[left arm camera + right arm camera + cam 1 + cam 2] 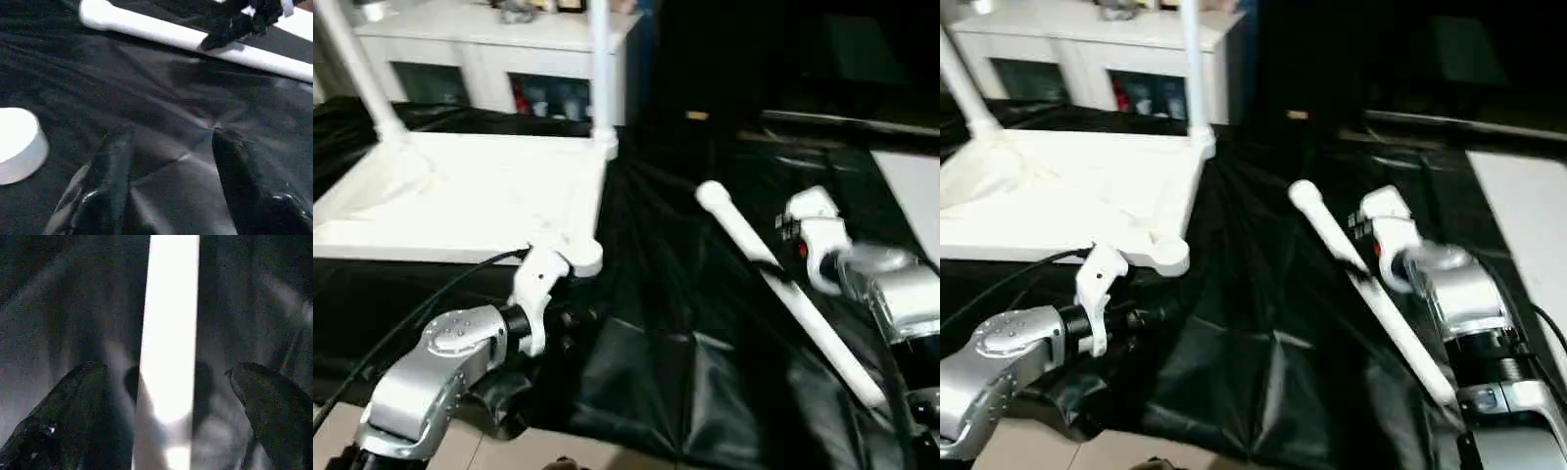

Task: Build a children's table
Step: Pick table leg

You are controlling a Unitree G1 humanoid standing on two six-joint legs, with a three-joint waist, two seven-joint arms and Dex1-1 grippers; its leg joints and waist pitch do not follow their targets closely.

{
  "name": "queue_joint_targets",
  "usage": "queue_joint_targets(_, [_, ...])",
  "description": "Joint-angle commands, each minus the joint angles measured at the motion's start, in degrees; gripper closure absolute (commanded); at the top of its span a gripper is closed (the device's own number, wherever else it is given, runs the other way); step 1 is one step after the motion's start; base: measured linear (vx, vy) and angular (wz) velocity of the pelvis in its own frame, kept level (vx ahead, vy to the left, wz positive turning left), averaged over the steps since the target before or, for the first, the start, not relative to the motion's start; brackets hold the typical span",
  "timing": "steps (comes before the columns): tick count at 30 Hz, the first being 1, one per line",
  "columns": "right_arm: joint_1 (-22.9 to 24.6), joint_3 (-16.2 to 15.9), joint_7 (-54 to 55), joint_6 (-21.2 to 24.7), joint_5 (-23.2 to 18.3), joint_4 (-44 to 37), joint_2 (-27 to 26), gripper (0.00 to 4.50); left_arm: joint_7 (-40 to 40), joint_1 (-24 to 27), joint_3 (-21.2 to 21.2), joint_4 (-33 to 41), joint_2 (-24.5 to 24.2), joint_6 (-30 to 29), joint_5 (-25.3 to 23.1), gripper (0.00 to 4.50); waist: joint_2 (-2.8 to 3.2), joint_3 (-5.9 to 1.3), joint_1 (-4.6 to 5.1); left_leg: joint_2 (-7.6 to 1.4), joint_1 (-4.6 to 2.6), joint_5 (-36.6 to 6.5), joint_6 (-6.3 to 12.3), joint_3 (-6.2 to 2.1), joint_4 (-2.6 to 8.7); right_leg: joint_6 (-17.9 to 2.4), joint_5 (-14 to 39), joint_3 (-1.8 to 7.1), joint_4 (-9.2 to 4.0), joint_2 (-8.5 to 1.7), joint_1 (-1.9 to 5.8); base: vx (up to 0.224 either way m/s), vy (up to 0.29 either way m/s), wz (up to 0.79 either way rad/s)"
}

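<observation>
here the loose leg [783, 289] runs lengthwise between the right gripper [168, 396]'s wide-open fingers, ungrasped, while the open, empty left gripper [168, 161] points elsewhere.

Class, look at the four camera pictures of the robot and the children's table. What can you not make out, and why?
- Loose leg: whether the right gripper touches it; the right wrist view is blurred.
- Upright leg: its top is cut off by the left eye view's edge.
- Cabinet: contents behind the glass are too small and blurred.
- Tabletop: left part is cut off by the edge.
</observation>
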State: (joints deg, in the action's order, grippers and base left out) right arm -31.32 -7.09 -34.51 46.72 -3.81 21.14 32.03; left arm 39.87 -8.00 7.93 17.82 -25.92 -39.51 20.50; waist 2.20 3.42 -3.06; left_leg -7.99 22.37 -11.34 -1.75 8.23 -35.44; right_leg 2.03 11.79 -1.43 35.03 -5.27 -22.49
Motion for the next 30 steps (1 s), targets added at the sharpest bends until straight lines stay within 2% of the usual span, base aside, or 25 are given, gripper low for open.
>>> queue_joint_targets(1, [0.23, -0.84, -1.21, 1.43, 0.02, 0.25, 0.42, 0.0, 0.56, -1.26, 0.56, 1.52, -0.43, -1.34, 0.49, 1.41, -0.48, -2.49, 0.39, -3.15, -1.36, -31.52, -4.88, -2.13, 5.93, -6.91, 33.23, 0.45, -5.86, -2.53, 0.93, -0.051, 0.036, -0.12])
queue_joint_targets(3, [0.16, -0.35, -1.6, 2.39, -0.76, 0.22, -0.02, 0.0, 0.33, -1.56, 0.53, 1.86, -0.55, -1.33, 0.53, 1.43, -0.44, -2.45, 0.68, -3.15, -1.51, -32.93, -4.94, -2.22, 5.92, -6.25, 34.66, 0.1, -6.25, -2.69, 0.85, -0.025, 0.018, -0.06])
queue_joint_targets(4, [0.06, -0.08, -1.56, 2.67, -0.98, 0.29, -0.21, 0.34, 0.38, -1.64, 0.68, 1.91, -0.74, -0.96, 0.27, 1.18, -0.34, -2.34, 0.98, -3.2, -1.6, -34.03, -4.99, -2.35, 6.0, -6.03, 35.11, -0.26, -6.45, -2.74, 0.89, 0.0, 0.0, 0.0])
queue_joint_targets(5, [-0.06, -0.03, -1.68, 2.86, -1.02, 0.42, -0.27, 0.34, 0.55, -1.68, 0.91, 2.0, -1.01, -0.65, 0.03, 1.18, 0.09, -2.25, 1.26, -3.31, -1.62, -35.9, -5.26, -2.53, 6.2, -5.69, 35.34, -0.77, -6.55, -2.72, 1.05, 0.0, 0.0, 0.0])
queue_joint_targets(6, [-0.19, -0.1, -1.97, 3.02, -1.12, 0.62, -0.25, 0.34, 0.7, -1.7, 1.05, 2.08, -1.16, -0.68, 0.03, 1.01, 0.08, -2.19, 1.43, -3.39, -1.64, -37.13, -5.44, -2.57, 6.36, -5.41, 35.38, -1.07, -6.67, -2.6, 1.12, -0.05, 0.023, -0.15])
queue_joint_targets(9, [-0.51, -0.37, -2.91, 3.38, -1.27, 1.41, -0.22, 0.61, 0.78, -1.91, 1.26, 2.42, -1.27, -1.36, 0.29, 0.98, 0.5, -1.72, 1.82, -3.81, -1.96, -43.4, -5.97, -2.67, 7.54, -4.32, 35.33, -2.59, -6.71, -1.78, 1.42, -0.017, 0.003, -0.04])
queue_joint_targets(10, [-0.57, -0.53, -3.15, 3.45, -1.28, 1.56, -0.17, 0.79, 0.78, -2.05, 1.32, 2.46, -1.25, -1.44, 0.33, 0.73, 1.54, -1.19, 0.91, -5.55, 1.16, -49.85, -6.13, -1.38, 12.56, -4.84, 27.48, -4.26, -0.23, 0.28, 5.0, -0.113, -0.008, -0.07])
queue_joint_targets(11, [-0.58, -0.65, -3.35, 3.48, -1.3, 1.66, -0.14, 0.81, 0.77, -2.17, 1.39, 2.47, -1.22, -1.47, 0.33, 0.56, 1.96, -0.96, -1.29, -6.67, 5.21, -52.61, -6.1, -0.35, 15.77, -4.88, 20.68, -3.85, 8.2, 0.75, 8.05, -0.113, -0.008, -0.07])
queue_joint_targets(12, [-0.5, -0.89, -3.78, 3.57, -1.32, 1.77, -0.09, 0.9, 0.87, -2.33, 1.49, 2.43, -1.24, -1.47, 0.33, 0.51, 1.62, -2.19, -6.08, -5.3, 4.82, -42.55, -3.47, 4.45, 14.08, -4.07, 18.95, -0.74, 9.86, 1.26, 6.13, -0.107, -0.05, 0.17])
queue_joint_targets(13, [-0.48, -0.94, -3.88, 3.59, -1.33, 1.78, -0.08, 1.06, 0.91, -2.36, 1.52, 2.42, -1.26, -1.45, 0.31, 0.56, -3.34, -3.23, -1.79, -3.83, -0.71, -31.14, -1.55, 3.21, 7.16, 0.01, 34.8, 2.5, 4.49, -0.44, 2.57, -0.011, -0.151, 0.17])
queue_joint_targets(14, [-0.37, -1.17, -4.27, 3.73, -1.36, 1.76, -0.09, 1.18, 1.05, -2.48, 1.73, 2.38, -1.49, -1.36, 0.19, 0.56, -4.34, -1.85, -2.21, 0.06, -3.6, -5.31, -0.66, -0.25, -6.48, 3.86, 66.86, 6.59, -9.8, -4.17, -5.35, -0.011, -0.151, 0.17])
queue_joint_targets(15, [-0.21, -1.41, -4.64, 3.72, -1.36, 1.81, -0.18, 1.24, 1.23, -2.7, 2.13, 2.31, -1.86, -1.12, -0.18, 0.44, -2.51, -1.66, -3.44, 0.13, 0.2, -0.49, 0.59, -2.57, -5.55, 0.21, 62.83, 9.42, -8.91, -5.96, -0.38, 0.011, -0.14, -0.04])
queue_joint_targets(16, [-0.19, -1.44, -4.67, 3.72, -1.35, 1.82, -0.21, 1.28, 1.26, -2.73, 2.19, 2.29, -1.93, -1.06, -0.25, 0.21, -2.14, -1.71, -3.95, -1.09, 0.14, -2.07, -0.66, -3.16, -3.77, -2.19, 57.04, 7.87, -7.11, -6.26, 0.44, 0.0, 0.0, 0.0])
queue_joint_targets(17, [-0.09, -1.56, -4.75, 3.61, -1.31, 1.95, -0.4, 1.37, 1.21, -2.9, 2.44, 2.19, -2.0, -0.65, -0.64, 0.14, -1.21, -3.07, -5.12, -3.1, -1.93, -6.84, -2.96, -2.41, 1.15, -6.12, 36.86, 4.97, -3.44, -1.85, -0.17, 0.0, 0.0, 0.0])
queue_joint_targets(18, [-0.05, -1.63, -4.76, 3.45, -1.23, 2.11, -0.55, 1.5, 0.99, -3.04, 2.54, 2.13, -1.84, -0.44, -0.88, 0.15, -1.19, -3.84, -4.52, -3.62, -2.79, -7.2, -3.03, -1.98, 2.25, -8.43, 23.89, 3.72, -1.84, -0.34, 0.02, -0.016, -0.028, 0.18])
queue_joint_targets(19, [-0.02, -1.65, -4.76, 3.31, -1.19, 2.27, -0.69, 1.62, 0.76, -3.16, 2.65, 2.11, -1.66, -0.26, -1.08, 0.11, 0.02, -4.07, -4.19, -3.94, -2.61, -8.42, -2.46, -1.46, 3.24, -12.53, 8.72, 2.62, -1.2, 0.26, 0.46, 0.0, 0.0, 0.0])
queue_joint_targets(20, [0.06, -1.48, -4.61, 3.01, -1.19, 2.74, -1.09, 1.68, 0.31, -3.26, 3.1, 2.47, -1.07, -0.11, -1.22, 0.06, 0.44, -3.22, -3.37, -4.08, -2.11, -16.7, -2.39, -1.14, 4.36, -14.4, 12.18, 2.26, -2.18, -0.16, 0.75, -0.07, -0.013, 0.14])
queue_joint_targets(21, [0.17, -1.45, -4.56, 2.94, -1.18, 2.79, -1.21, 1.7, 0.28, -3.14, 3.2, 2.62, -0.95, -0.11, -1.15, 0.01, 0.43, -2.95, -3.28, -4.11, -2.28, -20.86, -2.88, -1.05, 4.48, -14.22, 16.88, 2.19, -2.8, -0.56, 0.6, 0.0, 0.0, 0.0])
queue_joint_targets(22, [0.31, -1.21, -4.09, 2.65, -1.06, 3.01, -1.44, 1.87, 0.33, -2.91, 3.47, 3.03, -0.85, -0.29, -0.95, 0.0, 0.1, -2.81, -3.13, -3.88, -2.72, -24.68, -3.71, -0.79, 4.44, -13.04, 22.89, 2.3, -3.76, -1.18, 0.3, 0.0, 0.0, 0.0])
queue_joint_targets(23, [0.41, -0.69, -3.38, 2.54, -1.12, 3.19, -1.81, 1.87, 0.5, -2.57, 3.61, 3.49, -0.96, -0.65, -0.66, 0.0, 0.48, -2.87, -3.09, -3.88, -2.39, -24.34, -4.06, -1.01, 4.73, -11.88, 24.52, 2.44, -3.93, -1.6, 0.53, 0.0, 0.0, 0.0])
queue_joint_targets(24, [0.43, -0.43, -2.99, 2.5, -1.18, 3.29, -2.02, 2.0, 0.6, -2.39, 3.64, 3.72, -1.06, -0.81, -0.53, 0.0, 0.49, -2.86, -2.91, -3.86, -2.18, -23.96, -4.13, -0.98, 4.88, -11.36, 24.68, 2.46, -4.09, -1.65, 0.64, 0.0, 0.0, 0.0])
queue_joint_targets(25, [0.45, 0.42, -2.29, 2.53, -1.54, 3.02, -2.49, 2.14, 0.58, -2.2, 3.46, 3.73, -0.93, -0.69, -0.4, 0.0, 0.19, -3.06, -2.74, -3.81, -1.63, -22.18, -3.95, -1.06, 5.13, -10.67, 23.8, 2.37, -4.04, -1.81, 1.24, 0.0, 0.0, 0.0])
queue_joint_targets(26, [0.44, 1.03, -1.98, 2.57, -1.85, 2.82, -2.79, 2.14, 0.53, -2.13, 3.29, 3.56, -0.73, -0.49, -0.3, 0.0, 0.38, -3.24, -2.54, -3.76, -1.4, -19.75, -3.73, -0.89, 5.12, -10.51, 21.6, 2.47, -4.1, -1.8, 1.39, 0.0, 0.0, 0.0])
queue_joint_targets(28, [0.5, 2.46, -1.57, 2.3, -2.66, 2.29, -3.4, 2.4, -0.05, -2.31, 3.01, 2.57, -0.13, 0.42, -0.61, 0.0, -0.06, -3.09, -2.32, -3.71, -1.4, -18.99, -3.24, -0.67, 4.98, -10.68, 21.93, 2.52, -4.26, -1.66, 1.13, 0.0, 0.0, 0.0])
queue_joint_targets(30, [0.74, 3.95, -1.28, 1.85, -3.59, 1.47, -3.86, 2.49, -1.12, -2.74, 2.84, 1.55, 0.42, 1.31, -1.5, 0.0, -0.29, -3.13, -1.96, -3.62, -1.21, -18.28, -2.91, -0.56, 4.86, -10.67, 23.0, 2.59, -4.37, -1.79, 1.26, 0.0, 0.0, 0.0])
